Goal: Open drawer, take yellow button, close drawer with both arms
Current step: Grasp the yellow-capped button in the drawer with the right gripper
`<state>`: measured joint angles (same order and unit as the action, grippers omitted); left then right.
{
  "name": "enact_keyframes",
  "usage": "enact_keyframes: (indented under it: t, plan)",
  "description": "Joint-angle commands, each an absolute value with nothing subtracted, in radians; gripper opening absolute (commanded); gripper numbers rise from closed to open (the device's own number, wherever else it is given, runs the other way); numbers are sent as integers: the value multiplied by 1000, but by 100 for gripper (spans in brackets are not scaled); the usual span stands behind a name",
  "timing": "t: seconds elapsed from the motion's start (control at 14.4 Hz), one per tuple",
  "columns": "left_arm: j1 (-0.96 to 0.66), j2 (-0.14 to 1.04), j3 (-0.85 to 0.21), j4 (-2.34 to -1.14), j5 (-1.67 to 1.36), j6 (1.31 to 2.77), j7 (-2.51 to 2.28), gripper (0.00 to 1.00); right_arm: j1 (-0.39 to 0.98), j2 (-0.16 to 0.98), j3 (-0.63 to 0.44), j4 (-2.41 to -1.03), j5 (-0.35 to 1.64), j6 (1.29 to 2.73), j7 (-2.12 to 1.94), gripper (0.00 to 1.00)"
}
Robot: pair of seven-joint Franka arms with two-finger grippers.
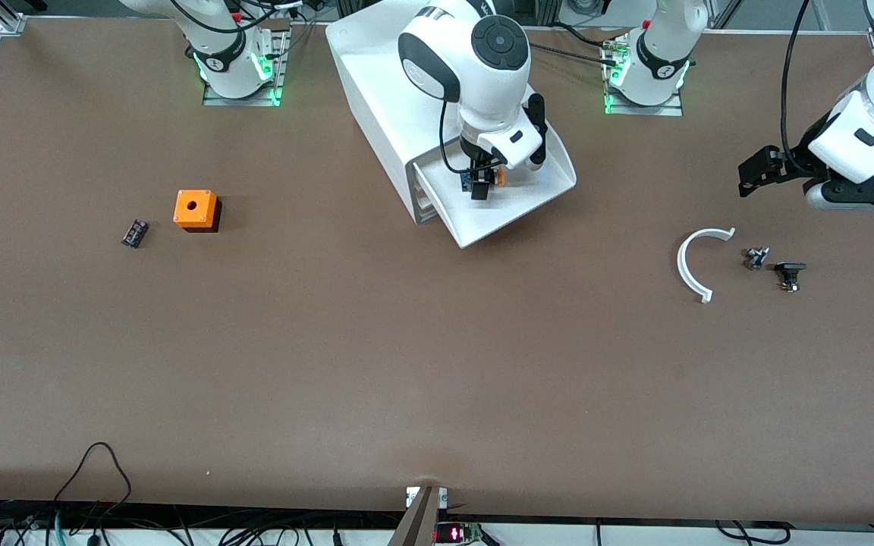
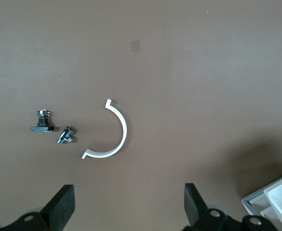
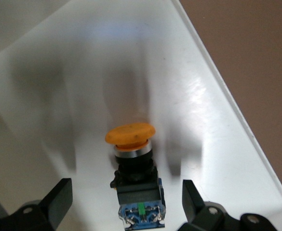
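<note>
The white cabinet (image 1: 376, 83) stands between the two arm bases, and its topmost drawer (image 1: 528, 205) is pulled out toward the front camera. The button (image 1: 498, 177) lies on its side in the drawer (image 3: 203, 120): orange cap (image 3: 130, 134), black body, blue end. My right gripper (image 1: 481, 184) is down in the drawer, open (image 3: 126, 197). Its fingers (image 3: 59, 197) flank the button's body without touching it. My left gripper (image 1: 756, 171) hangs open (image 2: 129, 202) over the bare table at the left arm's end, holding nothing.
An orange cube with a hole (image 1: 195, 209) and a small black component (image 1: 134, 233) lie toward the right arm's end. A white arc-shaped piece (image 1: 691, 265), a small metal part (image 1: 756, 258) and a black part (image 1: 789, 273) lie below the left gripper.
</note>
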<state>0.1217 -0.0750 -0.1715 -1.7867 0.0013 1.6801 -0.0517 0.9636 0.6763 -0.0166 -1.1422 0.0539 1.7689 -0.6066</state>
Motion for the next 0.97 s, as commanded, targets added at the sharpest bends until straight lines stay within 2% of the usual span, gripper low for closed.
enact_keyframes:
  t: [0.0,0.69,0.9]
  plan:
    - [114,-67,-173,-1759,23,1661,-63,100,954,712,-12,-1129,66,1755,-630,99]
    - [109,-66,-173,-1758,21,1658,-64,100,925,730,-14,-1118,66,1864,-635,90]
    - [109,-66,-173,-1750,21,1658,-72,100,927,732,-12,-1120,66,1861,-632,94]
